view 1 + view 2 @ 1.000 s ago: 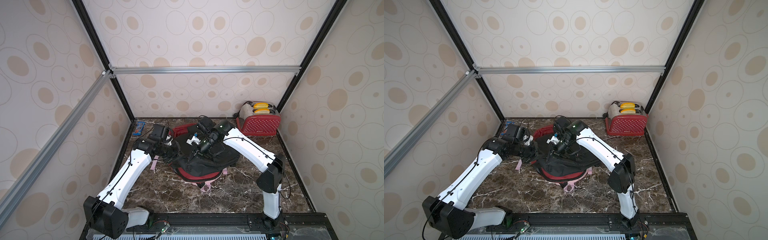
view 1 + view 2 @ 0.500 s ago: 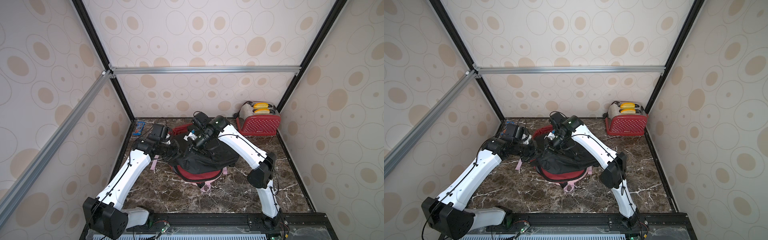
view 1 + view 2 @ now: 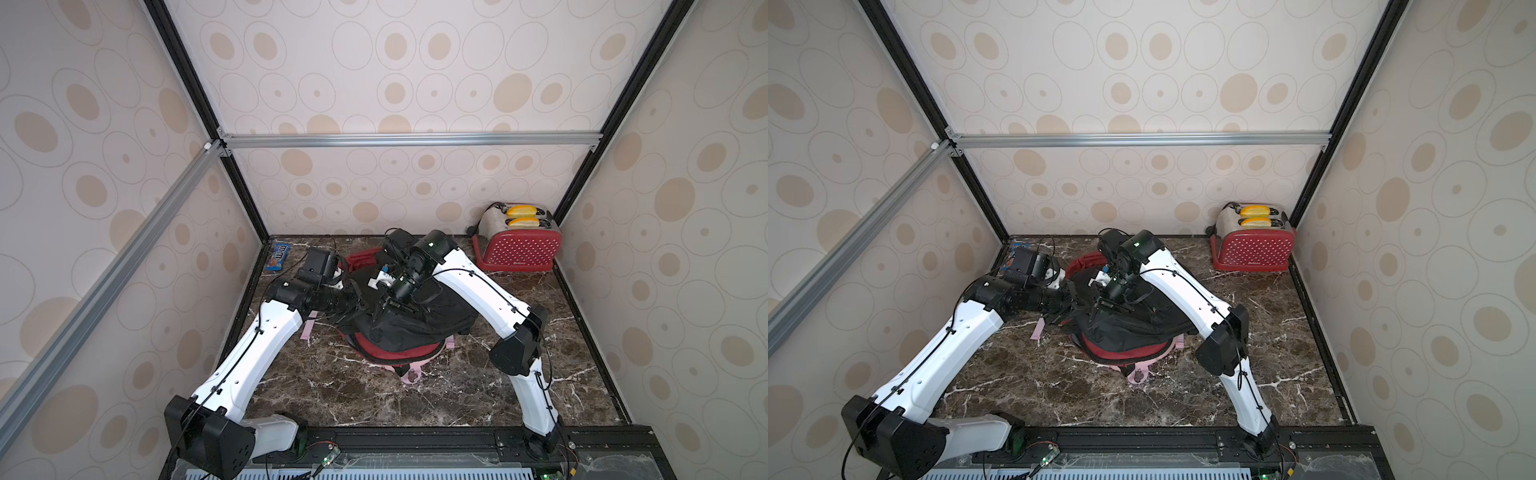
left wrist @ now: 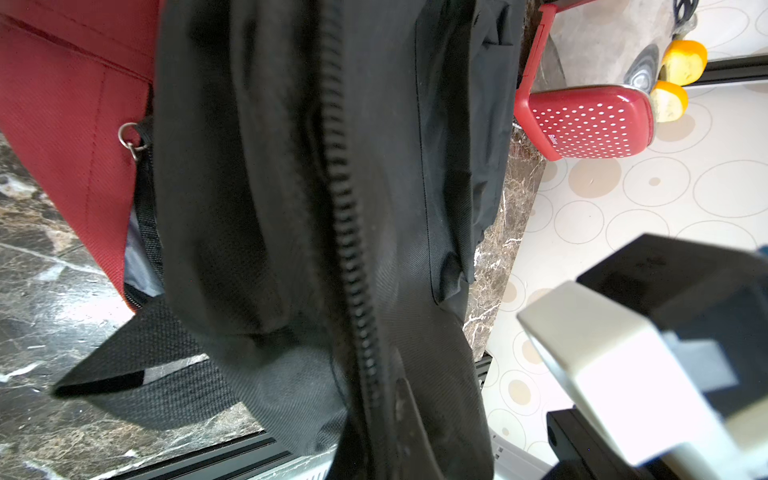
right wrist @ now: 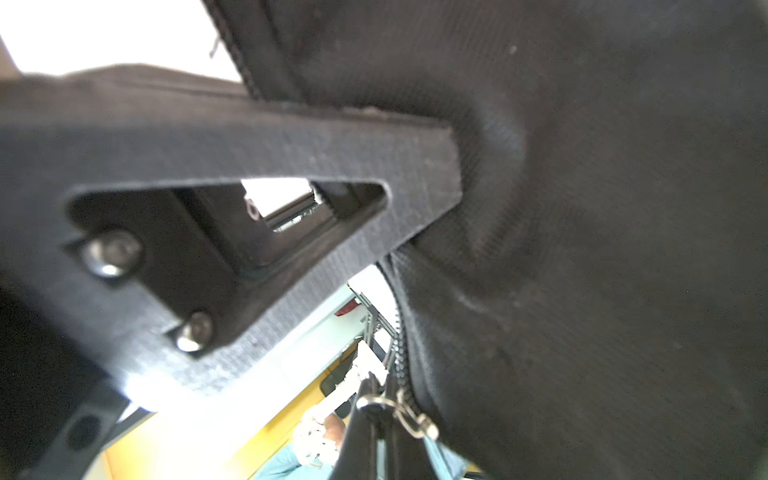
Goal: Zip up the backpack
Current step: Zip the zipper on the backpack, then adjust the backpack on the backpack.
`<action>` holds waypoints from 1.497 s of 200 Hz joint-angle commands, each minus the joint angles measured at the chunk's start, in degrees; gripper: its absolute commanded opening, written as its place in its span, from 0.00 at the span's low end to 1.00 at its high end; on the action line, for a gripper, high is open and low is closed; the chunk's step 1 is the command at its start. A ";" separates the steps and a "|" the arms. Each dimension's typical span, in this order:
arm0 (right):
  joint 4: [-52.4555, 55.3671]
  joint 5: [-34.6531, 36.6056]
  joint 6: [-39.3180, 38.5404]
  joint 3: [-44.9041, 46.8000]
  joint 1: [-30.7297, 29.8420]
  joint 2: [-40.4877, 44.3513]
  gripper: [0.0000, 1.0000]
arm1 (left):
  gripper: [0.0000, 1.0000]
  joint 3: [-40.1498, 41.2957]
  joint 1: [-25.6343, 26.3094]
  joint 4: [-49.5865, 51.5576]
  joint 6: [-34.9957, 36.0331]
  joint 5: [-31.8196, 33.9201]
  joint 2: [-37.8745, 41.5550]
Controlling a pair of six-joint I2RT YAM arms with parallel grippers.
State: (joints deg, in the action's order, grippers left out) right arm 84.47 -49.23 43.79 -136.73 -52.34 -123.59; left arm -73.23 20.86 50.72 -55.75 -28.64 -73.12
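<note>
One black-and-red backpack (image 3: pixel 415 328) lies mid-counter, nearer the back edge. One red toaster (image 3: pixel 517 249) stands in the back right corner and one candy packet (image 3: pixel 279 256) lies in the back left. Two arms bend inward over the bag. The left gripper (image 3: pixel 365 307) and right gripper (image 3: pixel 388 305) are both clamped tight, the left apparently pinching black fabric beside the zipper (image 4: pixel 349 232), the right holding the metal zipper pull. Bare marble counter (image 3: pixel 353 390) runs along the front edge.

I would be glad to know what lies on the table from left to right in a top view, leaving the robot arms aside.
In a top view: blue candy packet by the left wall → black and red backpack → red toaster in the far right corner.
</note>
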 commanded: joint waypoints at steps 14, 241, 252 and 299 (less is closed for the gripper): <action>-0.38 3.22 -4.09 11.12 -0.62 7.98 0.01 | 0.00 -0.92 0.32 -1.38 0.03 0.24 2.12; -44.37 27.00 11.47 71.11 41.09 35.57 0.62 | 0.00 7.41 0.40 -7.36 2.31 -1.06 5.02; -45.69 26.90 11.42 70.70 41.18 33.22 0.62 | 0.00 7.20 0.38 -7.52 2.39 -1.30 4.75; -56.51 21.57 12.70 70.57 41.28 24.45 0.46 | 0.00 7.40 0.37 -8.79 2.22 -2.81 4.08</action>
State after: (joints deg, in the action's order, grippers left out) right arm 35.55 -23.53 55.64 -66.13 -11.07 -96.29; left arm -65.04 21.08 44.84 -54.35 -29.74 -68.71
